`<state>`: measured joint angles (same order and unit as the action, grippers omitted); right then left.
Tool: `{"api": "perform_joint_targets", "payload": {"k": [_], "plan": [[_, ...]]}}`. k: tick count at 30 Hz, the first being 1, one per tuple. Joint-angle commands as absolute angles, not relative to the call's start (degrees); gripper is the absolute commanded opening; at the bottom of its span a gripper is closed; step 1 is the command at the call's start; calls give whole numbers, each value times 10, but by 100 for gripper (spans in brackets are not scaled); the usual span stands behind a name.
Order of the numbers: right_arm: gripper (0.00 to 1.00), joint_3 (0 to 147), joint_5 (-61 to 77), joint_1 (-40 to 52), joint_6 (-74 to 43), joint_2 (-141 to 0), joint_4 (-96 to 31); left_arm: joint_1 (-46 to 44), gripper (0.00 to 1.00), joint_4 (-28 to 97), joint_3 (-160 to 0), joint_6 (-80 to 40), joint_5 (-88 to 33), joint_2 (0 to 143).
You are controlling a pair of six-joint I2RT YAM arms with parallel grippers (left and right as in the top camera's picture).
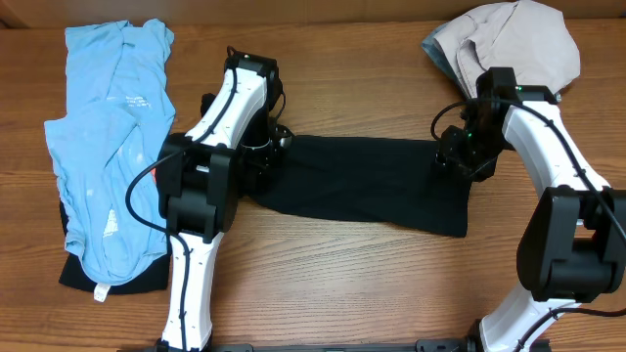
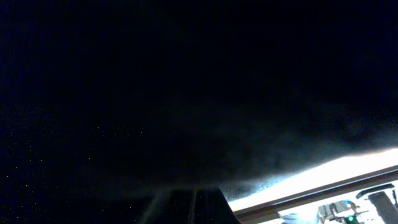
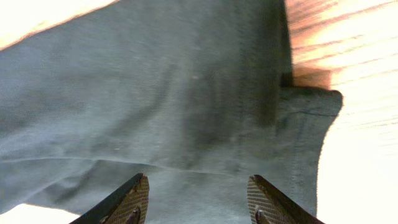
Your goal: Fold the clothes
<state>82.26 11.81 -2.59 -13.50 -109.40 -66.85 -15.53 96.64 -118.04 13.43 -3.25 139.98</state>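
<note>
The black shirt (image 1: 372, 181) lies as a long folded strip across the middle of the table (image 1: 372, 293). My left gripper (image 1: 272, 145) is at its left end. In the left wrist view, black fabric (image 2: 186, 93) fills nearly the whole frame and the fingers (image 2: 193, 208) show faintly, close together on the cloth. My right gripper (image 1: 452, 156) is low over the strip's right end. The right wrist view shows its jaws (image 3: 198, 199) open and empty just above the shirt's hemmed edge (image 3: 155, 93). No neck label shows.
A light blue shirt (image 1: 112, 127) lies spread at the far left over another black piece (image 1: 73, 266). A beige bundle (image 1: 518, 39) sits at the back right, close behind my right arm. Bare wood (image 3: 354, 124) shows right of the shirt's edge.
</note>
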Motion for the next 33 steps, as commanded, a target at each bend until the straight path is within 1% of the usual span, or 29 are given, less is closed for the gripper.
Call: {"api": "perform_joint_targets", "payload": {"k": [1, 4, 5, 6, 8, 9, 11, 13, 16, 19, 21, 23, 24, 25, 26, 27, 28, 29, 33], "plan": [[60, 805, 67, -31, -133, -1086, -668, -162, 4, 969, -1174, 153, -25, 1382], [69, 787, 34, -31, -137, -1086, -662, -162, 5, 969, -1174, 152, -8, 1382], [73, 778, 30, -31, -137, -1086, -656, -162, 11, 969, -1174, 152, -3, 1382], [76, 768, 26, -31, -137, -1086, -647, -162, 25, 969, -1174, 152, 2, 1382], [80, 747, 24, -31, -137, -1086, -625, -161, 44, 969, -1174, 152, 5, 1382], [83, 737, 24, -31, -137, -1086, -614, -161, 50, 969, -1175, 152, 5, 1382], [87, 717, 23, -31, -137, -1087, -588, -161, 53, 969, -1177, 150, 4, 1381], [94, 702, 7, -32, -137, -1087, -565, -163, 56, 969, -1183, 147, 4, 1378], [96, 684, -16, -32, -137, -1087, -537, -166, 57, 969, -1202, 145, 4, 1362], [96, 668, -10, -32, -137, -1087, -513, -166, 60, 969, -1237, 146, 2, 1332], [88, 657, 13, -32, -137, -1087, -495, -166, 63, 968, -1272, 145, 0, 1311], [73, 642, 55, -32, -137, -1087, -469, -166, 66, 964, -1319, 135, 0, 1289], [64, 635, 73, -32, -137, -1087, -457, -166, 68, 961, -1341, 130, 0, 1280], [52, 626, 89, -31, -137, -1087, -442, -166, 71, 955, -1362, 126, 0, 1270], [42, 618, 98, -31, -137, -1087, -431, -166, 72, 948, -1382, 121, 0, 1261], [27, 613, 104, -31, -139, -1087, -422, -166, 75, 940, -1400, 116, 0, 1253], [16, 608, 100, -32, -154, -1087, -415, -166, 77, 931, -1418, 110, 0, 1245], [4, 606, 92, -35, -168, -1087, -411, -165, 80, 920, -1435, 101, 0, 1237], [4, 617, 80, -66, -187, -1086, -410, -163, 94, 882, -1467, 100, 0, 1212]]}}
